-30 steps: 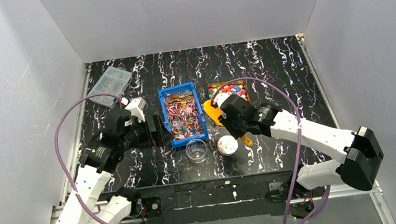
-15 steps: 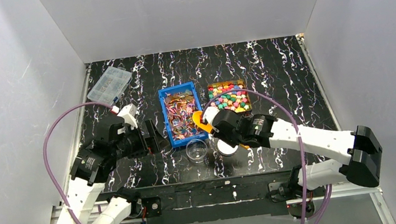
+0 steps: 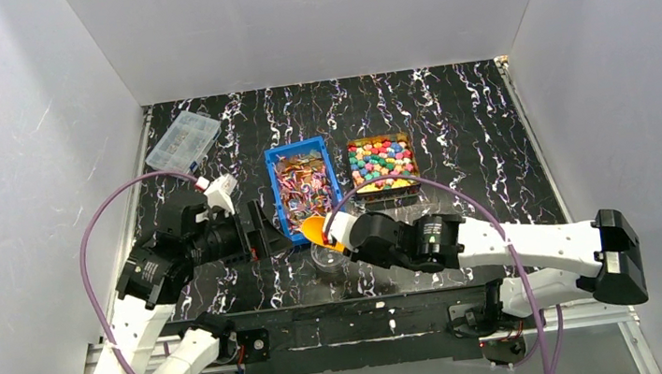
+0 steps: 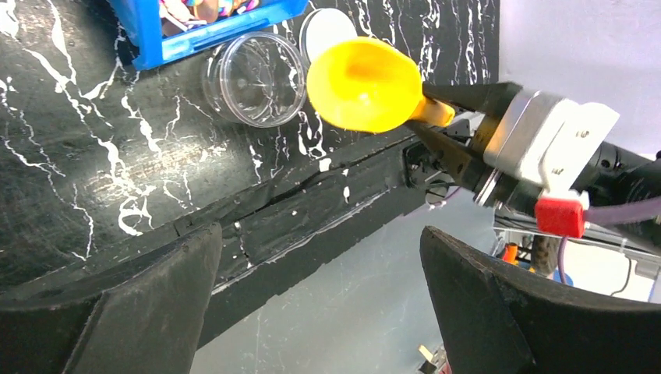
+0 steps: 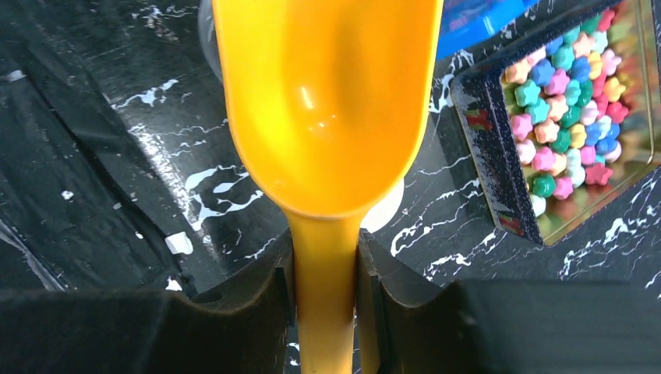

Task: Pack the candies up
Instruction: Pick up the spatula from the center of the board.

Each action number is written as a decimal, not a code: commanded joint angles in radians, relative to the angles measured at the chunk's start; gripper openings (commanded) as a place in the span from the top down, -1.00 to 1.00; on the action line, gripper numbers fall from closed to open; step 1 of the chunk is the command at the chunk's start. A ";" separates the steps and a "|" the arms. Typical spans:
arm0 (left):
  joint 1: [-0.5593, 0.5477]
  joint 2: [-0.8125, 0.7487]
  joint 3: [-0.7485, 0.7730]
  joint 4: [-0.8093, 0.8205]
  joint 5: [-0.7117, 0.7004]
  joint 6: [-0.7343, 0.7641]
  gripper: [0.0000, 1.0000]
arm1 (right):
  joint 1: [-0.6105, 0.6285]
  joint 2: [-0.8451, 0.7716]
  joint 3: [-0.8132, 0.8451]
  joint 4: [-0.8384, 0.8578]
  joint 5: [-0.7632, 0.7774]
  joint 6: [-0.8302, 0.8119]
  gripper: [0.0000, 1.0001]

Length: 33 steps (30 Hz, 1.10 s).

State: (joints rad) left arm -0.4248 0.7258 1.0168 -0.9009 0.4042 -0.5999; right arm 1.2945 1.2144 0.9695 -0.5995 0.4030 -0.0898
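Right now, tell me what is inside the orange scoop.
Nothing seen: the scoop in the right pincer has a bare bowl. Its front lip is cut off by the frame.

left arm (image 3: 148, 307), right arm (image 3: 522, 242): white rounded link shells, black joint housings; big glossy black housing (image 3: 619, 253) at right arm's base end; thin purple cable (image 3: 88, 235) loops off left arm, matching one (image 3: 501, 224) off right; left gripper (image 4: 319, 241) fingers (image 4: 117, 312) broad matte black wedges; right gripper (image 5: 323, 265) fingers (image 5: 234, 312) black, square-edged; right wrist block (image 4: 546, 132) silver-white, red plug (image 4: 560, 216) underneath
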 commanded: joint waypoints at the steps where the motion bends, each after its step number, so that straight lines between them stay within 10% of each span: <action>1: -0.003 0.014 -0.002 0.017 0.079 -0.003 -0.97 | 0.061 0.002 0.058 0.041 0.046 -0.023 0.97; 19: -0.003 0.039 -0.070 0.060 0.108 0.010 -0.94 | 0.225 -0.021 0.142 0.054 0.076 -0.039 0.97; 33: -0.004 0.030 -0.090 0.101 0.261 0.005 0.03 | 0.267 -0.038 0.142 0.059 0.121 -0.025 0.97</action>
State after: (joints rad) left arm -0.4252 0.7704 0.9405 -0.8066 0.5892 -0.6037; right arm 1.5536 1.2163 1.0649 -0.5800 0.4812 -0.1165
